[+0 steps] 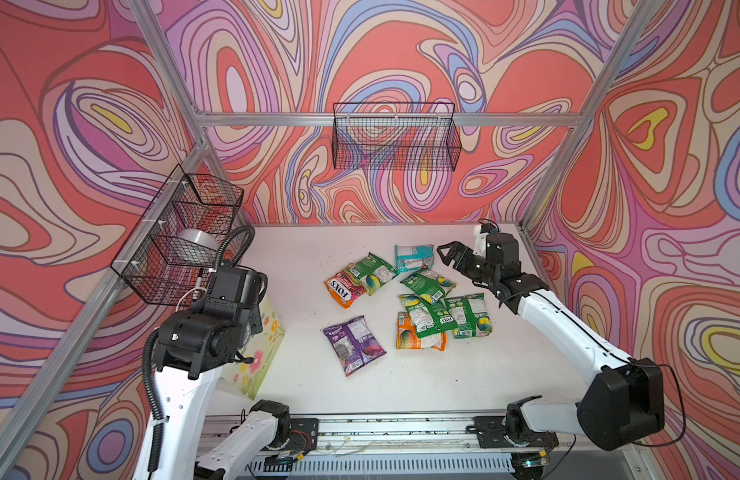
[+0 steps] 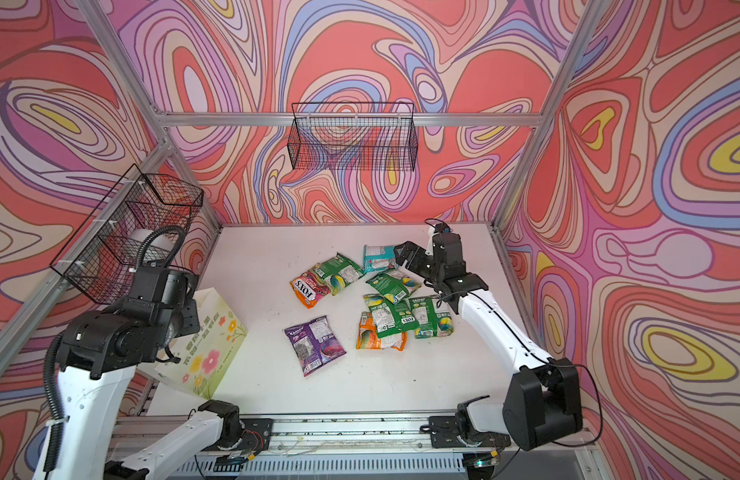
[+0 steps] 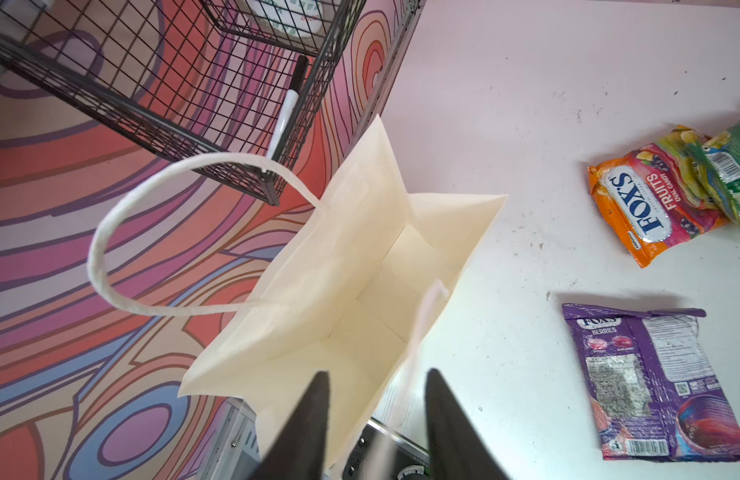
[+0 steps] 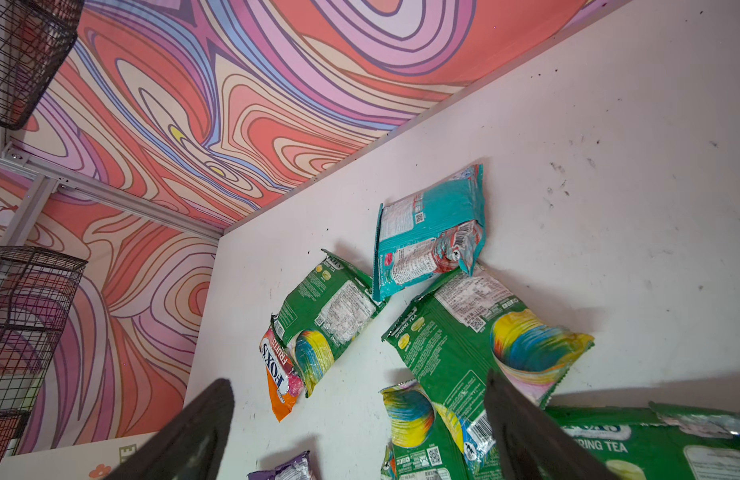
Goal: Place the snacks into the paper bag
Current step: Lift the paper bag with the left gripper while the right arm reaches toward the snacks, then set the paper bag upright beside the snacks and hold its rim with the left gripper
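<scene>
On the white desk, the paper bag stands open and empty at the left edge, and the snacks lie scattered mid-desk. The left gripper, jaws narrowly apart, straddles the bag's near handle. The right gripper hangs spread above the packets. The step looks like steadying the bag; next, the left gripper needs to close on the handle.

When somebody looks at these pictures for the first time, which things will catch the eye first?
The swirling red, pink and purple walls surround everything. On the white table, right of middle, lies a scatter of bright snacks, mostly green. The paper bag stands open at the table's left edge, under the left arm.
</scene>
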Robot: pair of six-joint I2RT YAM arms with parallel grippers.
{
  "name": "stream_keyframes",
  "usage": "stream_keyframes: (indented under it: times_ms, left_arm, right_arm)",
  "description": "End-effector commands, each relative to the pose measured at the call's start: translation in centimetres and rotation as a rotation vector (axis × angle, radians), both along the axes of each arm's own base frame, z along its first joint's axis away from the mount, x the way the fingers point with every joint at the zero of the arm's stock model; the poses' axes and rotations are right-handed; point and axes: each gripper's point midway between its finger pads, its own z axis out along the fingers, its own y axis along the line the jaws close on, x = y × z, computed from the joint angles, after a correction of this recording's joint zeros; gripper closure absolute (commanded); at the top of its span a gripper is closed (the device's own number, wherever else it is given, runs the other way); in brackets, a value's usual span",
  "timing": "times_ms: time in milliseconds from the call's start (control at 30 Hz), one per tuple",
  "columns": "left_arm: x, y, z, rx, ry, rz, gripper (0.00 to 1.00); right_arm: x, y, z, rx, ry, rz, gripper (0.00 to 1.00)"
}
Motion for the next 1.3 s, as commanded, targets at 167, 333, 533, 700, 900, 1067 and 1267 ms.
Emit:
stream_keyframes:
  times_ms: [167,333,533,700,900,1067,1267]
  left_arm:
    - [7.8,-3.0,2.3,-0.084,-0.105,-0.056,1.00]
    - [14.6,-4.7,4.0,-0.088,-0.179,-0.095,1.00]
    - [21.9,-7.0,4.5,-0.063,-0.221,-0.177,1.00]
    - [26.3,-8.4,3.8,-0.053,-0.200,-0.225,1.00]
    - [28.1,-9.8,3.1,-0.117,-0.166,-0.232,0.50]
    - [25.1,-10.1,7.6,-0.191,-0.246,-0.260,0.00]
    - [19.3,-10.6,12.3,-0.285,-0.380,-0.341,0.00]
  right_arm:
    - [-0.2,0.3,0.2,0.003,-0.009,0.016,0.02]
    - [0.7,1.4,0.1,0.039,-0.012,0.032,0.02]
    - [1.4,3.3,-0.1,0.063,-0.011,0.059,0.02]
    - [1.2,4.8,-1.1,0.084,0.010,0.085,0.02]
    - [0.8,5.6,-1.8,0.092,0.025,0.097,0.01]
    - [0.6,4.4,-0.9,0.031,0.000,0.062,0.02]
    - [-0.1,3.2,1.4,-0.035,-0.056,0.044,0.02]
